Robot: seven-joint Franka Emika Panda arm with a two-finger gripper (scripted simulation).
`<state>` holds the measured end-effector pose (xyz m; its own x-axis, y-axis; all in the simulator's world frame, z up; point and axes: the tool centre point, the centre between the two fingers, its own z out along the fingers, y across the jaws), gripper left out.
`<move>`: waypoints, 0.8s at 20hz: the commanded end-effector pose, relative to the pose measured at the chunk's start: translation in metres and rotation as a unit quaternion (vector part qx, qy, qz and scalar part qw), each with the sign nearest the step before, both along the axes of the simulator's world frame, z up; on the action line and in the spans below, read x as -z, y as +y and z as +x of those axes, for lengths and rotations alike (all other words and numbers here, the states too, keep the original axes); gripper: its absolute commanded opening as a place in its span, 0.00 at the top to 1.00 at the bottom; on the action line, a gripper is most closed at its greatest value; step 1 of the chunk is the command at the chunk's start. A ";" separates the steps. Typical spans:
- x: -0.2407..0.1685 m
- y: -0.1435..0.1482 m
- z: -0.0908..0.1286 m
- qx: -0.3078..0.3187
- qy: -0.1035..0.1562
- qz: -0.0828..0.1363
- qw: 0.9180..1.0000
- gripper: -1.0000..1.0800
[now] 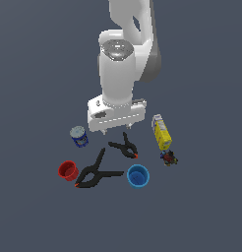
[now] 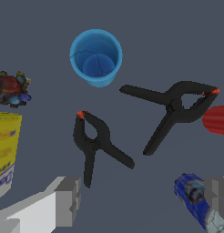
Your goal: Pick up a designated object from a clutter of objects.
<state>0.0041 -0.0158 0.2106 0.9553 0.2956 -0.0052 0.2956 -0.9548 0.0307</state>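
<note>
Gripper [image 1: 114,131] hangs above the desk [image 1: 39,216], fingers pointing down, spread wide, nothing between them. In the wrist view both fingers [image 2: 68,200] show at the frame edge with open desk between them.

Small clamp [image 1: 125,148] lies flat on the desk, just off the fingertips on the side away from the arm's base, roughly mid-clutter. Its orange tip [image 2: 80,114] points toward the blue cup [image 1: 137,175]; its two handles splay back toward the gripper. Long axis runs roughly along the line from gripper to blue cup, slightly skewed.

Neighbours:
- large clamp [image 1: 96,172], near, apart from the small one, toward the red cup [image 1: 68,170];
- can [image 1: 79,136] on the exterior view's left of the gripper;
- carton [image 1: 161,132] and toy [image 1: 168,158] on the exterior view's right.

Judgement: approach stage, no contact yet. Gripper needs a short shift toward the blue cup to centre over the clamp's pivot, then descent. The finger line crosses the clamp's axis roughly at right angles, as the wrist view shows.
</note>
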 end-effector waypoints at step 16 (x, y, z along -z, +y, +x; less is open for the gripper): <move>0.133 0.038 -0.027 -0.191 0.005 0.013 0.982 0.04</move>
